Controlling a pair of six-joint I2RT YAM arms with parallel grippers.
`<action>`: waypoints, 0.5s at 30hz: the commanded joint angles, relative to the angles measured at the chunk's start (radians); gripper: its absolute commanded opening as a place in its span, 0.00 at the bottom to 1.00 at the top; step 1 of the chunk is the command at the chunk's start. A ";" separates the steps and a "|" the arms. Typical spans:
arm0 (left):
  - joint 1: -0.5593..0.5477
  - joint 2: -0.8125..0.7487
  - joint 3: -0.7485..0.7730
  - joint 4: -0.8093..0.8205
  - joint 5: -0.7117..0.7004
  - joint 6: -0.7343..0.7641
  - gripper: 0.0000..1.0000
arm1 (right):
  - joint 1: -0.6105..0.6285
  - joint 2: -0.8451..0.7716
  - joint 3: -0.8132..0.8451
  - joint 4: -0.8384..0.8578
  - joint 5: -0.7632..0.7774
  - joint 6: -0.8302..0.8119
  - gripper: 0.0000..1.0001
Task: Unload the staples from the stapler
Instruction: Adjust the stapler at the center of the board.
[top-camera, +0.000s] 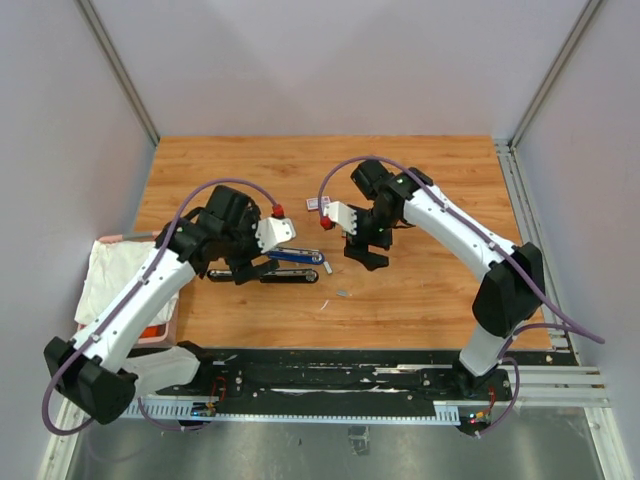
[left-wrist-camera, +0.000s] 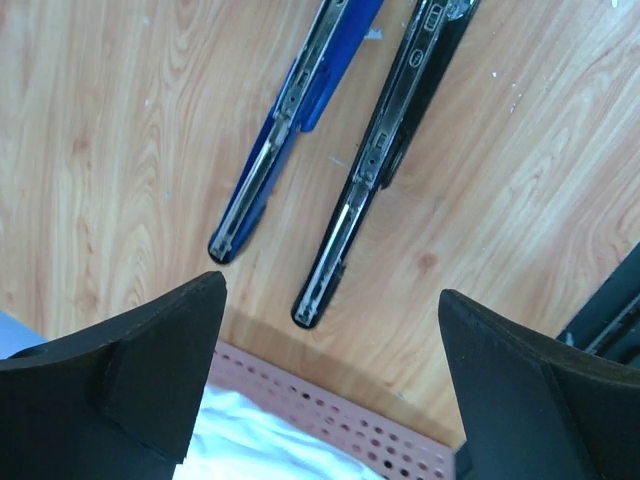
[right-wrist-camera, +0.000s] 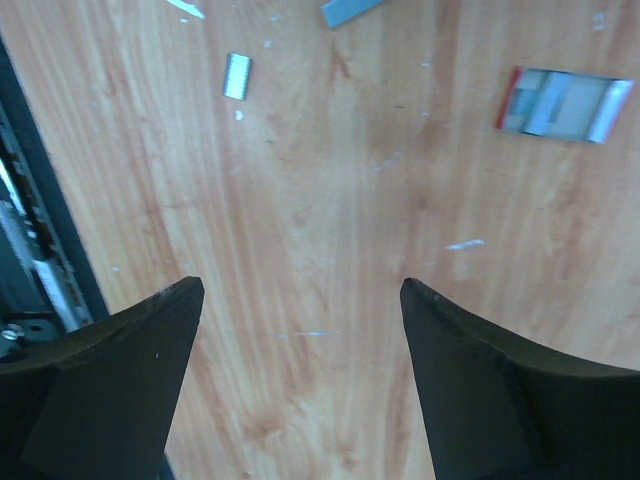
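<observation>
Two staplers lie side by side on the wooden table, one blue and one black, each with a bare metal rail; they also show in the top view (top-camera: 297, 257). My left gripper (left-wrist-camera: 330, 300) is open and empty, hovering near the staplers' left ends (top-camera: 245, 268). My right gripper (right-wrist-camera: 300, 290) is open and empty above bare wood, right of the staplers (top-camera: 366, 256). A short silvery staple strip (right-wrist-camera: 237, 76) lies on the table, with a second grey strip (right-wrist-camera: 350, 10) at the frame's top edge. Both strips show in the top view (top-camera: 343, 293).
A small red-and-white box (right-wrist-camera: 565, 105) lies on the wood, behind the staplers in the top view (top-camera: 314, 203). A pink perforated tray (left-wrist-camera: 340, 415) holding a white cloth (top-camera: 110, 275) sits at the table's left edge. Grey walls enclose the table.
</observation>
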 joint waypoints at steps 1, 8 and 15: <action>0.030 -0.085 0.004 0.000 -0.044 -0.189 0.98 | -0.023 -0.045 -0.110 0.087 -0.139 0.130 0.81; 0.103 -0.239 -0.187 0.242 -0.064 -0.361 0.98 | -0.014 -0.049 -0.287 0.356 -0.095 0.204 0.76; 0.135 -0.336 -0.407 0.461 -0.143 -0.394 0.98 | 0.090 0.008 -0.352 0.523 0.059 0.204 0.72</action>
